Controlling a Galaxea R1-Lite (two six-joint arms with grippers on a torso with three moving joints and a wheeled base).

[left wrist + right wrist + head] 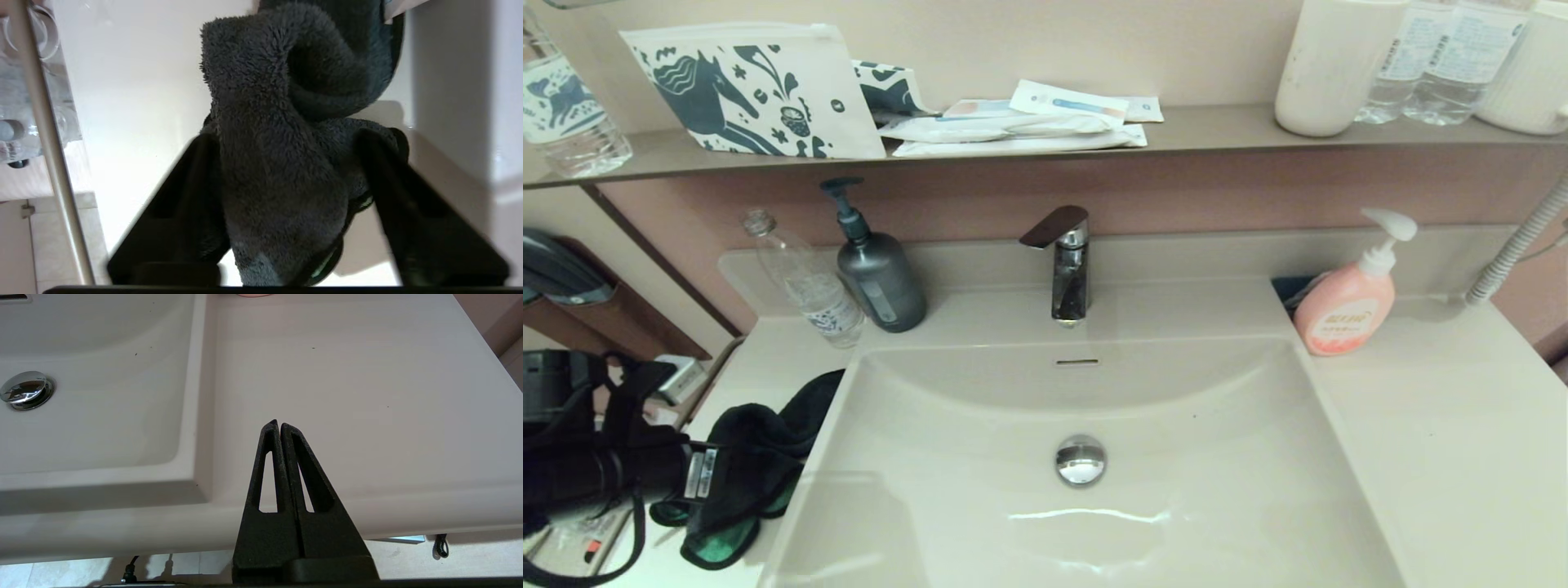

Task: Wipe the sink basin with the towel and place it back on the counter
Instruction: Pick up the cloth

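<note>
The left tool [282,171] is sitting over the left strip of the tabletop [1445,425], near its front edge and just beside the sink basin [980,490]. Its two black fingers [192,192] are standing spread on either side of the towel [278,134], and the wrist view is not showing whether they are pressing the cloth or merely flanking it. The towel is lying bunched in dark charcoal folds on that left strip, with a bright green edge peeking out at the front [715,547] and its far end reaching up to the basin's left rim. The right tool [279,424] is hovering over the right side of the tabletop near the front edge, its fingers pressed together with nothing between them. A dark grey pump bottle [878,273] and a clear bottle [805,282] are standing at the back left corner, a pink soap dispenser [1347,302] at the basin's back right, and the chrome faucet [1068,269] behind the basin at the middle.
</note>
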